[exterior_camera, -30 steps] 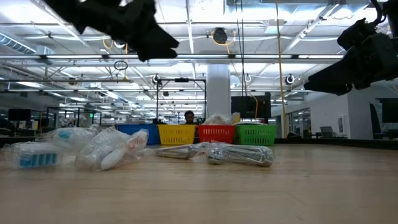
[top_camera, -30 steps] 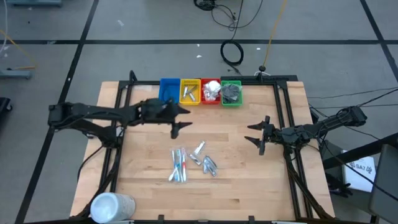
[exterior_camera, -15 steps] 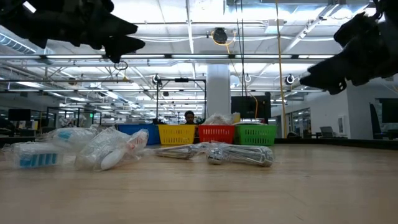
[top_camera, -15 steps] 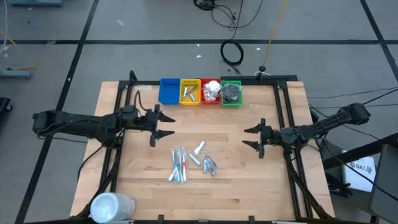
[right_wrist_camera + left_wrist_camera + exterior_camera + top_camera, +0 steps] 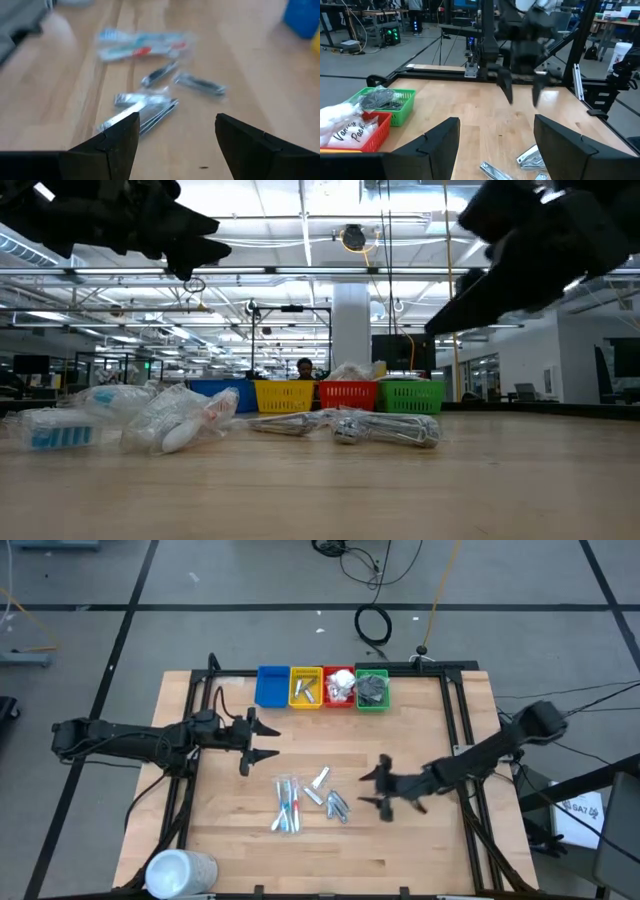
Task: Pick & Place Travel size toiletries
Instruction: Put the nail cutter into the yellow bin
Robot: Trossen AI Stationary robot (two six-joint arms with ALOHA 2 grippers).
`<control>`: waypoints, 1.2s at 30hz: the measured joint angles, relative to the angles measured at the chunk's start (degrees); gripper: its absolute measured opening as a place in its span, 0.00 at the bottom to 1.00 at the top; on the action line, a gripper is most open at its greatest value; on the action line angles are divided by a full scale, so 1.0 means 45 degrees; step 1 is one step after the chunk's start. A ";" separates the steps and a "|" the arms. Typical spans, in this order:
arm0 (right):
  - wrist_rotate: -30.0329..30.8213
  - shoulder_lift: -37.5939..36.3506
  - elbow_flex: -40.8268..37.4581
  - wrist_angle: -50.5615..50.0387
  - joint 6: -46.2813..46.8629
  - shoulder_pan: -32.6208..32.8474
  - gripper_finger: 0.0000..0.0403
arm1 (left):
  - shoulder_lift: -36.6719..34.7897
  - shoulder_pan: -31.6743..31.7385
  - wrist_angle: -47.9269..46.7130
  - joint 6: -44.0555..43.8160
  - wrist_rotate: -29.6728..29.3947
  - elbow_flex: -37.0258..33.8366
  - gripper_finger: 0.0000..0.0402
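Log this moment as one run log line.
left gripper: open, empty, waiting | right gripper: open, empty, beside silver tubes | wrapped sticks: on table

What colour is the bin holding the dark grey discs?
Green bin, clearest in the high view.

In the high view we find four bins [image 5: 322, 687] in a row at the table's [image 5: 440, 850] upper edge, near the centre. Below them, near mid-table, lie the wrapped sticks [image 5: 288, 805] with the short tubes [image 5: 327, 796] just to their right. The left gripper [image 5: 263, 741] hangs to the upper left of that cluster, the right gripper [image 5: 378, 788] just to its right. A large cylinder [image 5: 180, 872] sits at the table's lower left corner.
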 joint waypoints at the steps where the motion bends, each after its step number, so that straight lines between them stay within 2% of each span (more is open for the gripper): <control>1: -0.0005 0.0635 0.0417 -0.0091 0.0000 0.0060 0.61 | 0.0004 0.0000 0.0000 -0.0009 0.0000 -0.0001 0.62; 7: 0.0103 0.3248 0.2053 -0.0111 0.0222 0.0136 0.61 | 0.0005 0.0010 0.0007 -0.0108 -0.0002 -0.0002 0.62; 15: 0.0095 0.4984 0.2352 0.0305 0.1252 -0.0123 0.61 | 0.0005 0.0010 0.0053 -0.0136 -0.0005 -0.0005 0.62; 22: 0.0114 0.5200 0.2364 0.0337 0.1423 -0.0117 0.61 | 0.0005 0.0010 0.0078 -0.0131 -0.0005 0.0000 0.62; 32: 0.0611 0.4890 0.2395 -0.1412 0.1468 -0.0203 0.61 | 0.0005 0.0010 0.0087 -0.0131 -0.0005 -0.0005 0.62; 36: 0.1306 0.4316 0.2383 -0.2779 0.1525 -0.0214 0.61 | 0.0005 0.0010 0.0086 -0.0131 -0.0005 -0.0005 0.62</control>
